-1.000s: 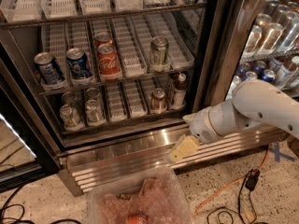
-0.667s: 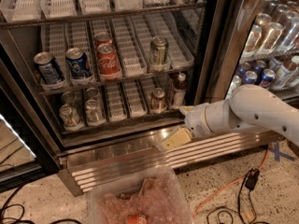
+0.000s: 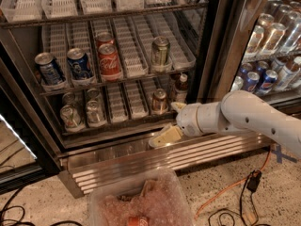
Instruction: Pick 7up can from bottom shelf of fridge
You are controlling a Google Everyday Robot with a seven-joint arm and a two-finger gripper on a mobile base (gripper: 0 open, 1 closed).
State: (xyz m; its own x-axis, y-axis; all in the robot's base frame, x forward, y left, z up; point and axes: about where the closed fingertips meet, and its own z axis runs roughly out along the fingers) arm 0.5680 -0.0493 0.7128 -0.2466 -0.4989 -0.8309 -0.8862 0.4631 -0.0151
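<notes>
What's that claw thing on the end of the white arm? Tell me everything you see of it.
The gripper ends a smooth white arm coming in from the right. Its two cream, plastic-looking fingers stand apart, open and holding nothing. It hangs low before the bottom shelf, right of the 7up cans, touching no can.

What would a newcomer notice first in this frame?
The white arm stretched in from the right, its gripper low at the front lip of the fridge by the bottom shelf, just below an amber-brown can. Next comes the red Coca-Cola can on the shelf above, the brightest thing there. The pale 7up cans sit at the bottom shelf's left end, well apart from the gripper.
</notes>
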